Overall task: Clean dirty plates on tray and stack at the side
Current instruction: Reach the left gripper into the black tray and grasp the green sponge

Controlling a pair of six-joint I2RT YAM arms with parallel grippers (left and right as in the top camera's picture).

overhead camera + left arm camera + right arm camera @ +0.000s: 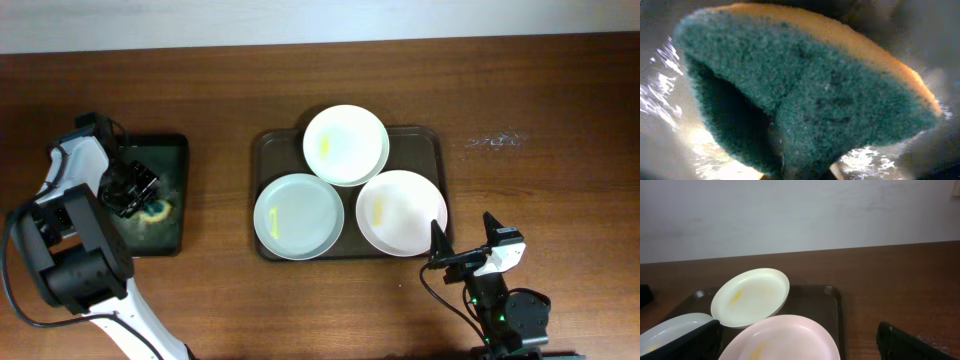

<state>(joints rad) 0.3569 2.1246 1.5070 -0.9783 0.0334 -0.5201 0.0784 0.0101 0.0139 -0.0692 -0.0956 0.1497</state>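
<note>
Overhead, my left gripper point(133, 190) sits over the sponge point(155, 210) on the small black tray point(172, 150), far left. Three smeared plates point(345, 145) crowd the brown tray point(270, 145) mid-table, with my right gripper point(463, 245) just near of it. Left wrist: the sponge point(805, 100) fills the lens and hides the fingers, so I cannot tell the grip; I want a firm pinch, green face down. Right wrist: jaws spread wide, empty, too high to steady a plate.

The table point(540, 90) is surfaced in brown wood grain. The 3 plates point(298, 215) are finished smooth and glossy; the sponge point(805, 95) is faced with rough, matt green fibre.
</note>
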